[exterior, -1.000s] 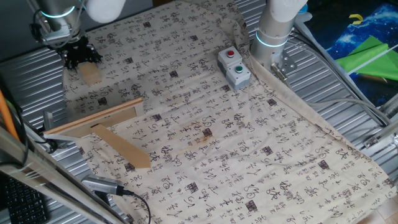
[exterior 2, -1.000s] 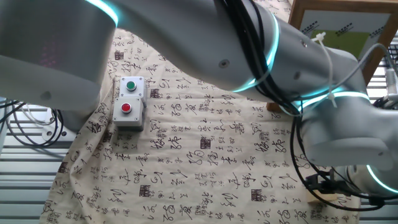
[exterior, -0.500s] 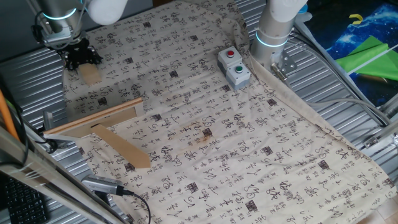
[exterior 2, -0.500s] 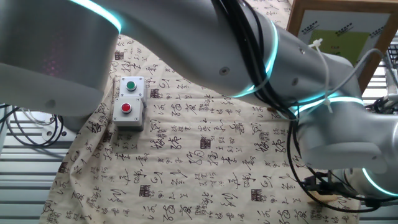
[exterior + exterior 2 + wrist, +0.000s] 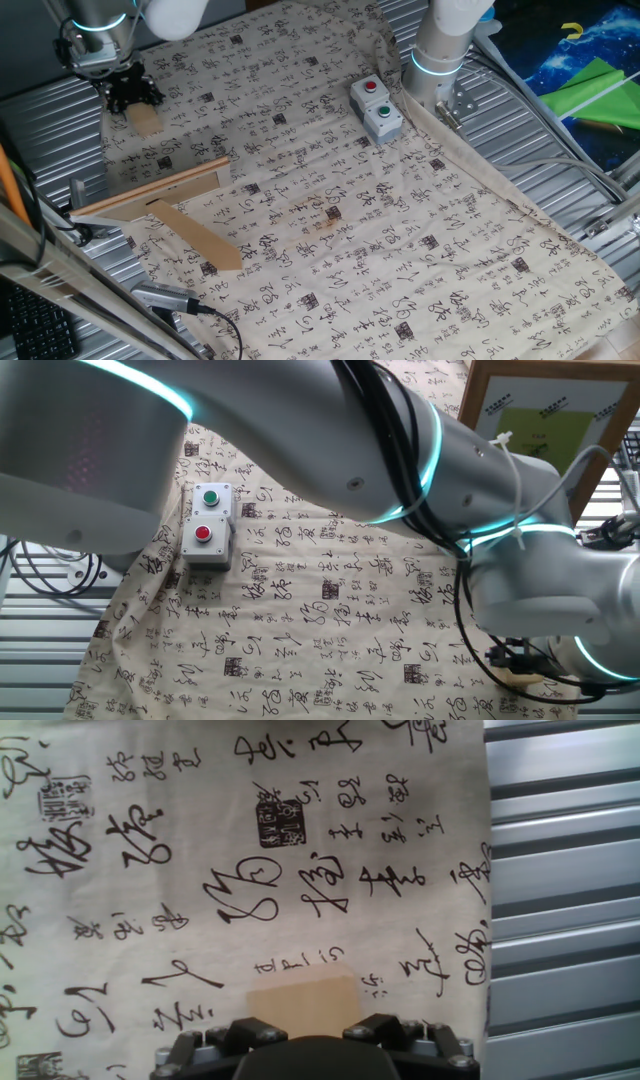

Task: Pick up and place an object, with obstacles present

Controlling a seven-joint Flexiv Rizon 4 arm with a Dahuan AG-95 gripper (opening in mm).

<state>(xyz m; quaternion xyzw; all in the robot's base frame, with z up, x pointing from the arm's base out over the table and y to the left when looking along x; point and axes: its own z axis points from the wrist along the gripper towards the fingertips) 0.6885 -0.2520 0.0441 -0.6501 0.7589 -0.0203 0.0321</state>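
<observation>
While jaws straddle the block (image 5: 146, 120) near the tabletop's far-left corner, grip unconfirmed, grasping step; needs closing, then lifting.

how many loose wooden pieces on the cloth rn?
1: small block under the tool. Others may be hidden behind the arm.

one fixed: high, whole cloth (image 5: 400, 250) | other: low, arm-blocked, opposite | hand: straight down, close
</observation>
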